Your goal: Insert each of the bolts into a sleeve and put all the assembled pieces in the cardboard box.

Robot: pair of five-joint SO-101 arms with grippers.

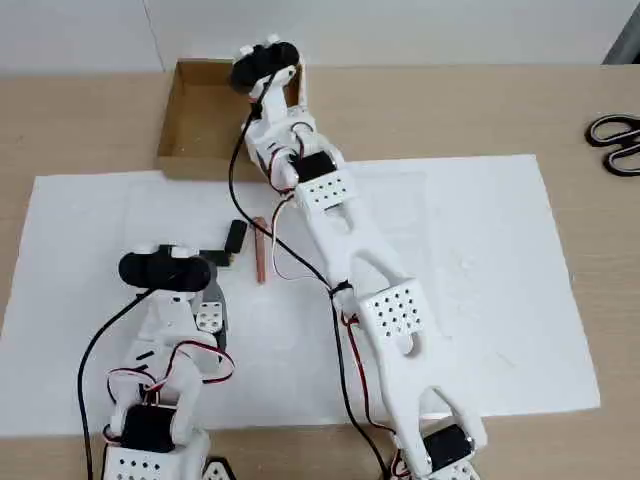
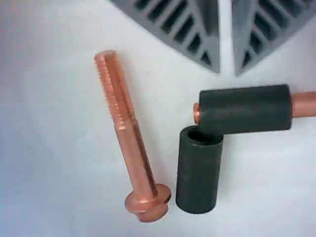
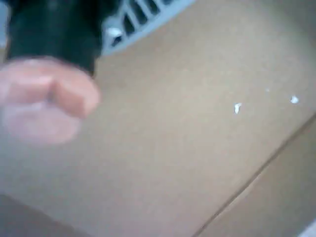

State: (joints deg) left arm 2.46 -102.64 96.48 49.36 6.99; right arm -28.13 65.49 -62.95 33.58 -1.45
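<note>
**Held piece.** The held piece [image 3: 49, 44] is a black sleeve with a copper bolt head projecting from one end. It is clamped in the fingers [image 3: 143, 15] of the right gripper [image 1: 268, 92], which are closed onto the sleeve. It hangs inside the cardboard box [image 1: 205, 115], above the brown floor (contact with the floor cannot be determined).

**Loose parts.** Three items lie on the paper sheet [image 1: 480, 260], just ahead of the left gripper [image 2: 226, 69]:
- Second assembled piece [image 2: 244, 108]: a bolt seated in a black sleeve, with copper showing at both ends. It lies nearest the fingertips.
- Empty sleeve [image 2: 197, 170]: black, lying flat. Its open mouth touches the side of the second assembled piece, roughly at a right angle to it.
- Bare bolt [image 2: 129, 133]: copper, with a flanged head and a threaded end. It lies just beside the empty sleeve, with its head near the sleeve's other end.

**Left gripper.** The grey fingers are drawn almost together, with a thin slit between them. They hold nothing and touch none of the parts.

**Surface and surroundings.** The paper sheet is white and covers most of the bench [image 1: 90, 120], which is light wood. The cardboard box stands at the sheet's far edge. A pair of scissors [image 1: 615, 140] lies on bare wood, off the sheet and well apart from the parts. A pale wall [image 1: 100, 30] runs behind the bench.
</note>
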